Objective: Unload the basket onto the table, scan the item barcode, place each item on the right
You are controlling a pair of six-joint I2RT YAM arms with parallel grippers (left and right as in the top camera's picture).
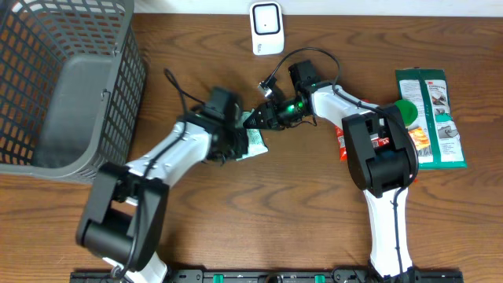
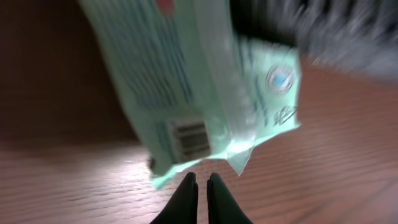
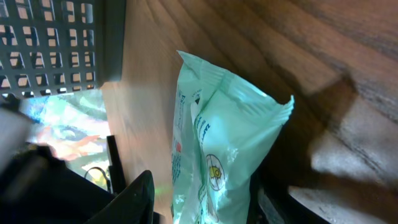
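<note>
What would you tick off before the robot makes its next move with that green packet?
1. The barcode shows on the packet: ok, though blurred.
2. The left gripper is shut: ok; whether it pinches the packet: cannot tell.
3. The right gripper clamps the packet: not ok, jaws apart with a gap on one side.
4. The scanner stands clear of both arms: ok.
5. The barcode faces the scanner: cannot tell.
</note>
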